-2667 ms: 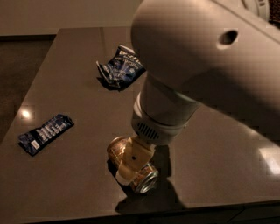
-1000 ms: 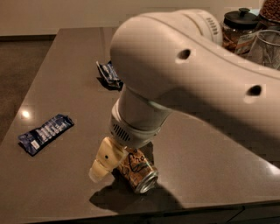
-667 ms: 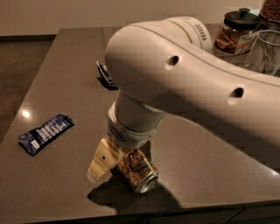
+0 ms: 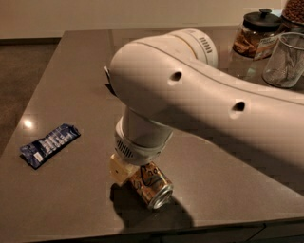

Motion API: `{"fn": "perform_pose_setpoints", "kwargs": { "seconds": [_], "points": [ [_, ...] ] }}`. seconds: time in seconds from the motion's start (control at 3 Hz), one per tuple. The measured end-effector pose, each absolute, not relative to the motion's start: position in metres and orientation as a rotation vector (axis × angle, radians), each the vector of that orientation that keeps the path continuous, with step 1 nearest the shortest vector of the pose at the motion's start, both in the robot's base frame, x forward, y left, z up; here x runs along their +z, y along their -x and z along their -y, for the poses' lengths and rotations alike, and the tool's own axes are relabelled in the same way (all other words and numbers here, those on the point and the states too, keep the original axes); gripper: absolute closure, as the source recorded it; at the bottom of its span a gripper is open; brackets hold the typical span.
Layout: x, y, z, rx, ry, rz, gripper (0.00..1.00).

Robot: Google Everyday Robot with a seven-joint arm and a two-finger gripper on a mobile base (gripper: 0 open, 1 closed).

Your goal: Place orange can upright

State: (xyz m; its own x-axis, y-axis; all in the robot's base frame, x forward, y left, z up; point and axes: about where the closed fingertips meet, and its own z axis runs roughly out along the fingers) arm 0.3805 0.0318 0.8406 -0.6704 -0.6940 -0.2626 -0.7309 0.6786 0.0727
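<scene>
Bench (image 4: 71,61): dark, glossy brown; its right edge is cut off by the view.
Blue wrapper (image 4: 49,144): lies flat with white stripes, at about 9 o'clock from the can and well apart from it. The print is too small to read.
Dark sliver (image 4: 109,88): peeks out at the arm's left edge. The rest is covered, so what it is cannot be told.
Gripper (image 4: 130,174): low over the bench, directly under the wrist. Only one cream piece of it shows, touching the can's left side. The far side is hidden, so whether it is clenched on the can cannot be told.
Orange can (image 4: 152,185): on its side near the front of the bench, with the silver end pointing to about 4 o'clock. The upper end is hidden under the wrist.
Arm (image 4: 199,104): a bulky white shell that fills the middle and runs off at 3 o'clock.
Lidded jar (image 4: 256,33): at 1 o'clock, with brown contents; its base is clear of the arm.
Glass (image 4: 285,59): clear, just right of the jar.
Second jar (image 4: 294,12): cut off by the top corner.
</scene>
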Motion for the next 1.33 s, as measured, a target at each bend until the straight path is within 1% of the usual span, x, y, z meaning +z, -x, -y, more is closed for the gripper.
{"fn": "perform_pose_setpoints", "kwargs": {
  "seconds": [0.33,0.67,1.33],
  "points": [
    [0.859,-0.387,-0.036,0.309,1.160,-2.640,0.81],
    [0.881,-0.402,-0.042,0.397,1.181,-2.582,1.00],
    [0.918,-0.451,-0.038,0.565,1.213,-2.425,1.00]
  ]
}}
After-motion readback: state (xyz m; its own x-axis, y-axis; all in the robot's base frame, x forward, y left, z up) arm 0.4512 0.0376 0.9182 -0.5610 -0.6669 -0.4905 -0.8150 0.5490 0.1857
